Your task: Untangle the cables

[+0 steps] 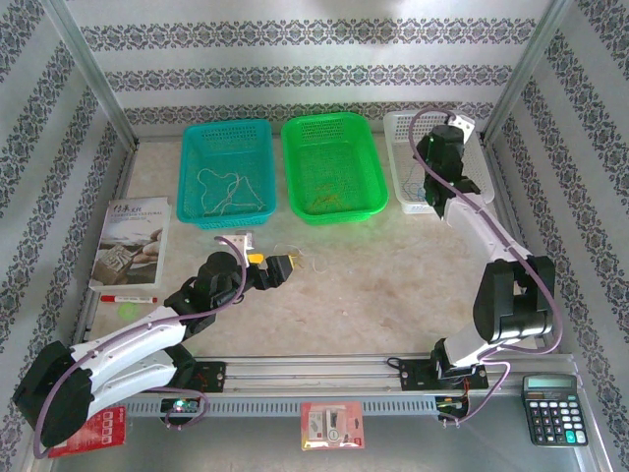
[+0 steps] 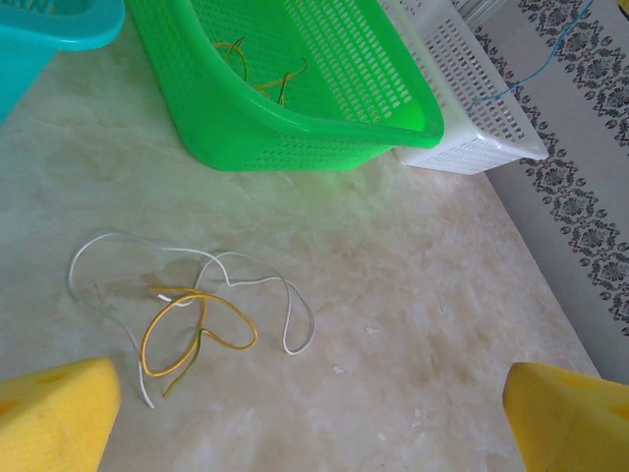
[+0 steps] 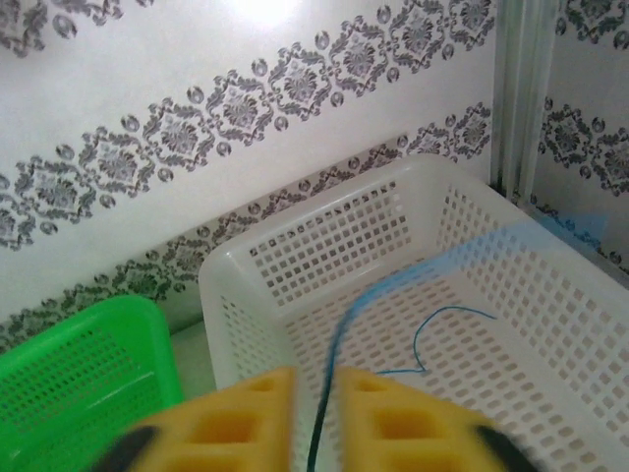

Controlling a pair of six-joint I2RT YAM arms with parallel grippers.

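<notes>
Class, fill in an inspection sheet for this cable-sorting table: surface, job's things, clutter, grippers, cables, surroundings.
Surface: pale marbled table.
Job's things: white cable and yellow cable tangled on it; teal basket, green basket and white basket each hold a cable.
Clutter: book, red pen, calculator.
Grippers: left gripper open, facing the tangle; right gripper over the white basket, jaws slightly apart around a blue cable.
Cables: purple wires along both arms.
Surroundings: patterned walls.

A white cable (image 2: 256,281) and a yellow cable (image 2: 197,293) lie loosely looped across each other on the bench (image 2: 413,324). A blue cable (image 3: 393,283) hangs, blurred, between my right fingers (image 3: 246,413), over the white basket (image 3: 295,241).
</notes>
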